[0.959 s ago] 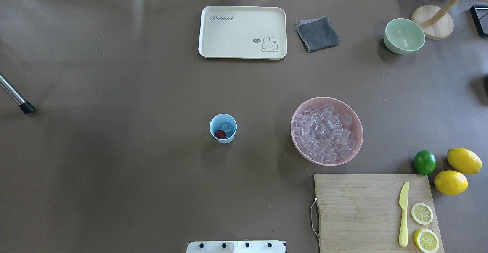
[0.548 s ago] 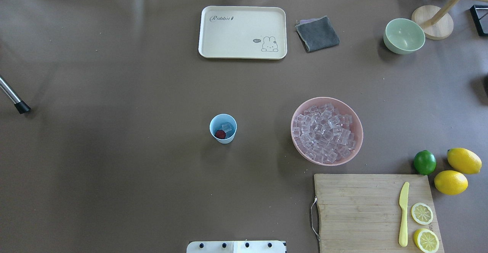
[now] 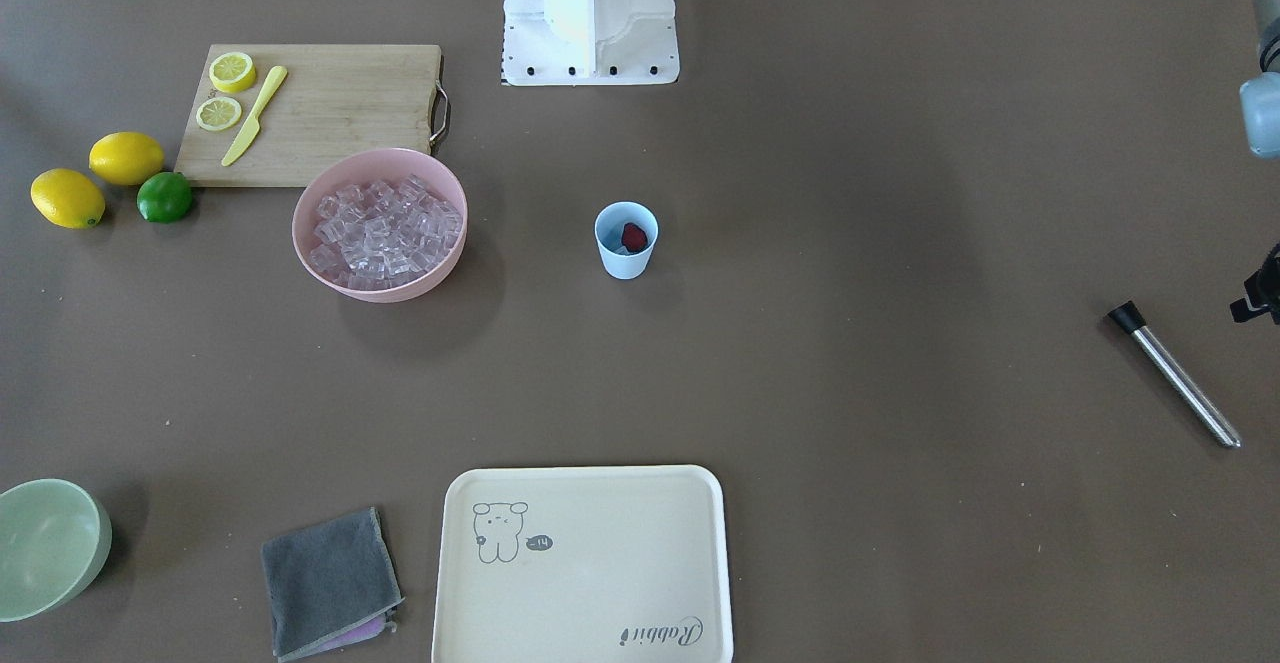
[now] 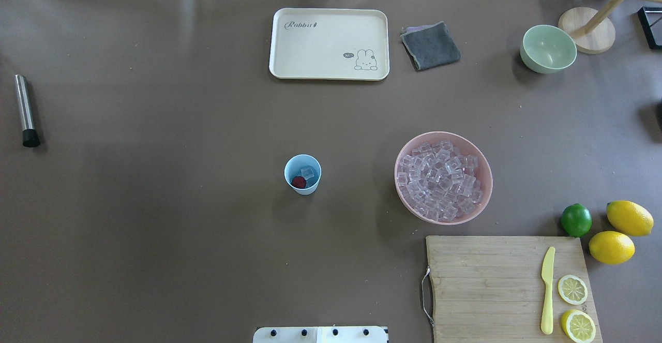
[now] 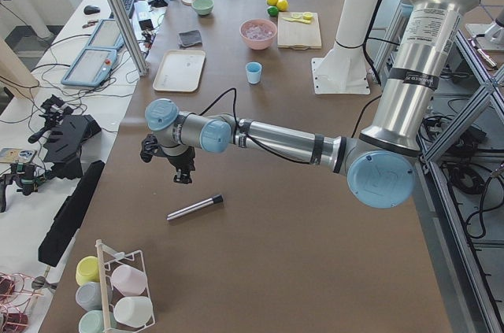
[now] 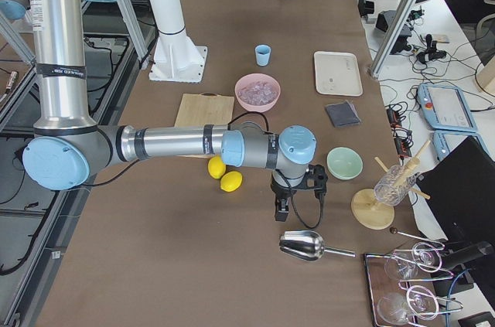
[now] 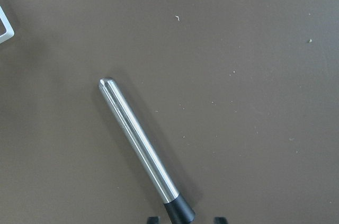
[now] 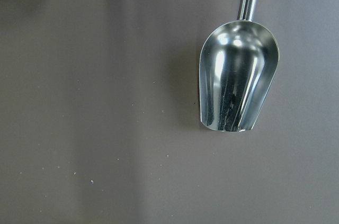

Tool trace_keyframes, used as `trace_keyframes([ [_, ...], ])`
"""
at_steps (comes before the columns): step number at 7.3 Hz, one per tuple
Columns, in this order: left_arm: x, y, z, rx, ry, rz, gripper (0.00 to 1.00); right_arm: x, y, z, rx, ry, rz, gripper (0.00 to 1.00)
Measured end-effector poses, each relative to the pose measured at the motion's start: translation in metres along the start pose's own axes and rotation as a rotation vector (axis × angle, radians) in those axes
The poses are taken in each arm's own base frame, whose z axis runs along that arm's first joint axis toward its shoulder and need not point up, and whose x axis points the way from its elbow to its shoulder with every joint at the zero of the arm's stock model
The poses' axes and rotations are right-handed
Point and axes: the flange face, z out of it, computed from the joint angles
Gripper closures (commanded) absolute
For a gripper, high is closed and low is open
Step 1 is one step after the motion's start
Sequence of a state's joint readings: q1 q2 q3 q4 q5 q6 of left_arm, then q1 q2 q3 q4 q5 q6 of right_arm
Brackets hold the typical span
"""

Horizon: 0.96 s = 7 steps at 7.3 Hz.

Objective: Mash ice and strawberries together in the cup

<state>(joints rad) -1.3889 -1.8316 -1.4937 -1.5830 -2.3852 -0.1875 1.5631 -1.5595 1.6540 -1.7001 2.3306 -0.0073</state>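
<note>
Cup (image 4: pixel 302 174) upright near mid-surface (image 4: pixel 155 239), well apart from both arms. Inside it are one dark red strawberry (image 4: pixel 298 181) and one clear ice cube (image 4: pixel 308 172) side by side, both whole. Pink bowl (image 4: pixel 488 169) sits to the cup's right on the robot's side, not touching it, heaped with an ice pile (image 4: pixel 439 180). Metal rod (image 4: pixel 25 106) with a black end lies flat at the robot's far left, nothing gripping it. Left gripper (image 5: pixel 183 177) hangs well above the rod, clear of it. The left wrist view shows two dark fingertips (image 7: pixel 153 218) at the bottom edge, jaws apart, with the rod's black end seen between them. Right gripper (image 6: pixel 281 209) hangs over the surface at the robot's far right, near a steel scoop (image 6: pixel 313 246) that lies flat and ungripped. Cannot tell if its jaws are apart or together. Cutting board (image 4: pixel 481 281) near the pink bowl carries a yellow knife (image 4: pixel 547 291) and two lemon halves (image 4: pixel 572 289). A lime (image 4: pixel 576 220) and two whole lemons (image 4: pixel 611 247) sit just off its corner. On the far side are a cream tray (image 4: pixel 329 43), a grey cloth (image 4: pixel 430 45) and a pale green bowl (image 4: pixel 548 48).
</note>
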Motion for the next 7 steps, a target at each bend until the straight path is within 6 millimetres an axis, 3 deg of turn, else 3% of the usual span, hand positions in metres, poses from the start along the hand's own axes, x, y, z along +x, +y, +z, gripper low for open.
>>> trace_keyframes([
  [1, -0.001, 0.001, -0.009, 0.015, 0.003, -0.002, 0.01, 0.0, 0.0, 0.0, -0.001, 0.0, 0.0, 0.0],
  [2, -0.014, 0.003, -0.026, 0.04, 0.002, -0.024, 0.01, 0.0, -0.001, 0.0, -0.001, 0.0, 0.001, 0.0],
  [3, -0.04, 0.011, -0.042, 0.064, -0.002, -0.065, 0.01, 0.0, -0.001, 0.001, -0.002, 0.0, 0.002, 0.0],
  [4, -0.068, 0.031, -0.044, 0.075, -0.005, -0.101, 0.01, 0.001, -0.001, 0.001, -0.003, 0.0, 0.003, 0.0],
  [6, -0.114, 0.109, -0.024, 0.077, -0.008, -0.149, 0.01, 0.0, -0.003, 0.001, -0.003, 0.0, 0.004, 0.0],
  [7, -0.123, 0.144, -0.018, 0.076, -0.008, -0.163, 0.01, -0.002, -0.006, -0.001, 0.001, 0.0, 0.002, 0.0],
])
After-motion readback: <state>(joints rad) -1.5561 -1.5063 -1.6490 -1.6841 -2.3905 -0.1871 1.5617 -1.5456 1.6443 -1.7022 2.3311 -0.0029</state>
